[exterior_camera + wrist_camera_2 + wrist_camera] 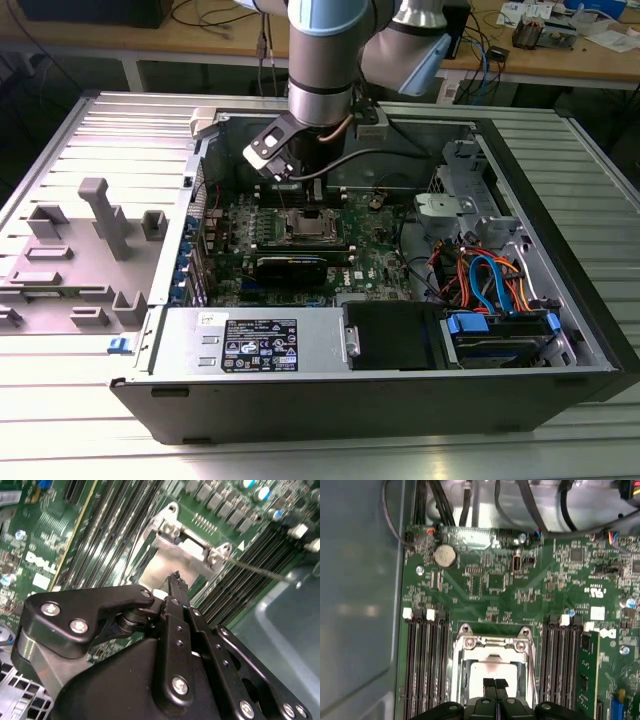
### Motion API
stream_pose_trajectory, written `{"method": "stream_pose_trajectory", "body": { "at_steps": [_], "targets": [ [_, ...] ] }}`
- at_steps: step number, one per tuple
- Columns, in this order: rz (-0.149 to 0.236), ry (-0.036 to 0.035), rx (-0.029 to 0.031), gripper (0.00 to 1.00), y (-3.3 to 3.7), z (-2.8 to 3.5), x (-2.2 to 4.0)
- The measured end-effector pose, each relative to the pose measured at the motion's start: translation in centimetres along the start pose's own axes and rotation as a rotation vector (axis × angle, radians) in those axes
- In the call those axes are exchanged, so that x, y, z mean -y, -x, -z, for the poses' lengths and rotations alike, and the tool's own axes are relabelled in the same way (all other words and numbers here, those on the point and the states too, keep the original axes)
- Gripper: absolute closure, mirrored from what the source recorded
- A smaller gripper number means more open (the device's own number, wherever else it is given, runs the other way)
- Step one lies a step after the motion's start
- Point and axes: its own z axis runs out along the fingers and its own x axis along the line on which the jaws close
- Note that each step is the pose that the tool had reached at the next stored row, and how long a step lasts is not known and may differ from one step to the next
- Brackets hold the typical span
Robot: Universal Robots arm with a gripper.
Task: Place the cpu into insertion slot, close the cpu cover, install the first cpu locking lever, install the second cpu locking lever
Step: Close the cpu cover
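The chip [487, 670] sits in its socket [303, 226] near the middle of the green board [490, 580], its dull silver top showing in the first wrist view. The thin metal frame [492, 642] looks to be lying down around it, though I cannot tell whether it is fully flat. The claw [494, 683] hangs right over the chip, its two black tips pressed together with nothing between them that I can see. In the second wrist view the closed claw [175, 577] points down at the silver plate.

A thin wire lever [260, 571] sticks out from one corner of the socket and looks unlatched. So I'd judge the work to be at the cover or the first lever.

Doing it well means pushing with the closed tips straight down and gently on the frame's edge, not on the chip. The long black memory slots [425, 665] crowd both sides, so there is little room to slip sideways.

All of it lies inside the open computer case [560, 300] on the ribbed metal surface [60, 140], with the arm [320, 60] reaching in from above.
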Motion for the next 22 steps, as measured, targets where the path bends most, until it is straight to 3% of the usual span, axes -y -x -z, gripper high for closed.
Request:
{"method": "stream_pose_trajectory", "body": {
  "at_steps": [5, 10, 19, 22],
  "targets": [
    [0.002, 0.0001, -0.0017, 0.89, -0.06, -0.32, 0.87],
    [0.003, -0.0001, -0.0042, 0.89, -0.09, -0.66, 1.29],
    [0.005, -0.0042, -0.0046, 0.89, -0.10, -1.88, 1.57],
    [0.005, -0.0035, -0.0058, 0.89, -0.12, -1.86, 1.55]
  ]
}}
